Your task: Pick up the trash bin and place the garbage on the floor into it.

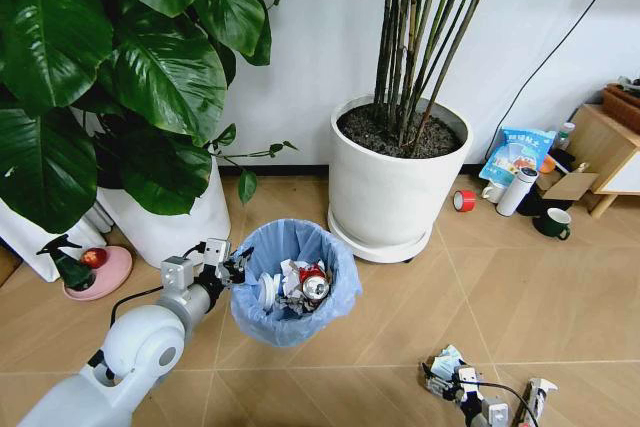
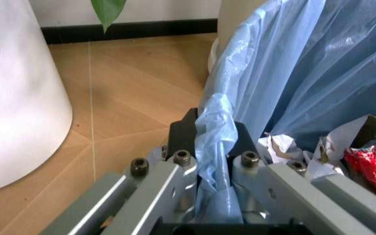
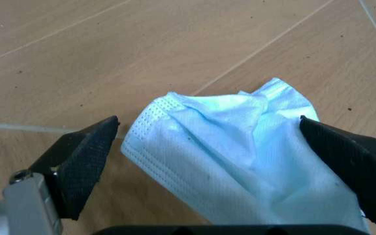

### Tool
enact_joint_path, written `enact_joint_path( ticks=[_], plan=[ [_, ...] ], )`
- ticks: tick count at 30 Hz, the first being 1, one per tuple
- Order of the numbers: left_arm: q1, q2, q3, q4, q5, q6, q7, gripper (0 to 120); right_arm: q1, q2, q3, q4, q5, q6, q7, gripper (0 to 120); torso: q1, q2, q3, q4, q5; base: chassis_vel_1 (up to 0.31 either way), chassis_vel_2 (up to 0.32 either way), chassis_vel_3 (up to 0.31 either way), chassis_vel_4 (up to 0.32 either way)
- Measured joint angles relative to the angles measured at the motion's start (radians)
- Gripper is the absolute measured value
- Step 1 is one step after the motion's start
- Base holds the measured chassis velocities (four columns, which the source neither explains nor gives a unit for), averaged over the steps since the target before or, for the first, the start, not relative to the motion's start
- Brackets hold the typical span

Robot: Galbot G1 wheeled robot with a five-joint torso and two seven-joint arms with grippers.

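Straddling the face mask [image 3: 240, 161] with the right gripper [image 3: 221, 147], jaws wide open and empty.

You have the crumpled mask lying on the floor [image 3: 109, 49] directly between the two pads, touching neither. Your left gripper [image 2: 214, 147] is clamped on the trash bin [image 1: 290, 282] liner at its rim, well apart to the left.

The floor [image 1: 500, 287] is light-brown wood laid in chevron planks. On it stand the blue-lined trash bin [image 1: 296, 287], two big white plant pots [image 1: 398, 185], a pink dish [image 1: 100, 275], a red tape roll [image 1: 464, 201], a white bottle [image 1: 517, 191] and a dark mug [image 1: 555, 223]. A crumpled pale-blue face mask [image 3: 240, 161] lies flat on the planks, well apart from the bin.
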Motion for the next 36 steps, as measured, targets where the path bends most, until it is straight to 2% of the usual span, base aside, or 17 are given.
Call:
enact_joint_path(
  ticks=[2, 4, 5, 10, 12, 13, 16, 19, 20, 23, 25, 28, 30, 34, 36],
  plan=[
    [-0.004, -0.004, 0.005, 0.001, 0.001, -0.002, 0.001, 1, 0.005, 0.005, 0.006, -0.021, 0.018, 0.0, 0.0, 98, 0.0, 0.0, 0.0, -0.0001, -0.0001, 0.0, 0.0, 0.0, 0.0],
    [-0.006, -0.001, 0.006, 0.001, 0.001, -0.003, 0.002, 1, 0.011, 0.01, 0.01, -0.037, 0.027, -0.001, 0.0, 90, 0.0, 0.0, 0.0, -0.0001, 0.0002, 0.0, 0.0, 0.0, 0.0],
    [-0.006, -0.001, 0.006, 0.001, 0.001, -0.003, 0.002, 1, 0.011, 0.01, 0.01, -0.037, 0.027, -0.001, 0.0, 90, 0.0, 0.0, 0.0, -0.0001, 0.0002, 0.0, 0.0, 0.0, 0.0],
    [-0.005, 0.005, 0.005, -0.002, 0.002, -0.005, 0.002, 1, 0.014, 0.017, 0.018, -0.046, 0.036, 0.001, 0.0, 69, 0.0, 0.0, 0.0, 0.0, 0.0, 0.0, 0.0, 0.0, 0.0],
    [-0.004, 0.004, 0.005, -0.003, 0.003, -0.005, 0.002, 1, 0.014, 0.019, 0.019, -0.046, 0.036, 0.002, 0.001, 66, 0.0, 0.0, 0.0, -0.0001, -0.0001, 0.0, 0.0, 0.0, 0.0],
    [-0.003, 0.002, 0.005, -0.005, 0.004, -0.007, 0.002, 1, 0.014, 0.022, 0.02, -0.045, 0.036, 0.003, 0.001, 57, 0.0, 0.0, 0.0, 0.0, 0.0001, 0.0, 0.0, 0.0, 0.0],
    [-0.001, 0.002, 0.006, -0.006, 0.005, -0.008, 0.003, 1, 0.013, 0.022, 0.021, -0.043, 0.036, 0.003, 0.001, 51, 0.0, 0.0, 0.0, 0.0, 0.0001, 0.0, 0.0, 0.0, 0.0],
    [0.001, 0.004, 0.006, -0.011, 0.006, -0.009, 0.003, 1, 0.014, 0.022, 0.025, -0.04, 0.035, 0.004, 0.001, 38, 0.0, 0.0, 0.0, -0.0001, 0.0001, 0.0, 0.0, 0.0, 0.0],
    [0.001, 0.004, 0.006, -0.011, 0.006, -0.009, 0.003, 1, 0.014, 0.022, 0.025, -0.04, 0.035, 0.004, 0.001, 38, 0.0, 0.0, 0.0, -0.0001, 0.0001, 0.0, 0.0, 0.0, 0.0],
    [0.005, 0.005, 0.006, -0.016, 0.006, -0.009, 0.003, 1, 0.016, 0.025, 0.033, -0.033, 0.034, 0.004, 0.001, 22, 0.0, 0.0, 0.0, -0.0001, 0.0002, 0.0, 0.0, 0.0, 0.0],
    [0.006, 0.005, 0.006, -0.017, 0.006, -0.009, 0.003, 1, 0.016, 0.025, 0.036, -0.027, 0.033, 0.004, 0.001, 18, 0.0, 0.0, 0.0, -0.0001, 0.0003, 0.0, 0.0, 0.0, 0.0],
    [0.012, 0.005, 0.006, -0.023, 0.007, -0.009, 0.002, 1, 0.004, 0.018, 0.057, 0.063, 0.025, 0.001, 0.001, 4, 0.0, 0.0, 0.0, 0.0, 0.0002, 0.0, 0.0, 0.0, 0.0],
    [0.013, 0.004, 0.006, -0.024, 0.008, -0.008, 0.001, 1, -0.001, 0.012, 0.066, 0.104, 0.023, 0.0, 0.001, 0, 0.0, 0.0, 0.0, 0.0, -0.0001, 0.0, 0.0, 0.0, 0.0],
    [0.016, -0.002, 0.005, -0.024, 0.01, -0.007, -0.005, 1, -0.003, -0.008, 0.085, 0.205, 0.021, -0.009, 0.002, 0, 0.0, 0.0, 0.0, 0.0001, -0.0001, 0.0, 0.0, 0.0, 0.0],
    [0.018, -0.005, 0.006, -0.024, 0.012, -0.005, -0.007, 1, -0.008, -0.04, 0.09, 0.331, 0.039, -0.037, 0.006, 0, 0.0, 0.0, 0.0, 0.0, 0.0004, 0.0, 0.0, 0.0, 0.0]
  ],
)
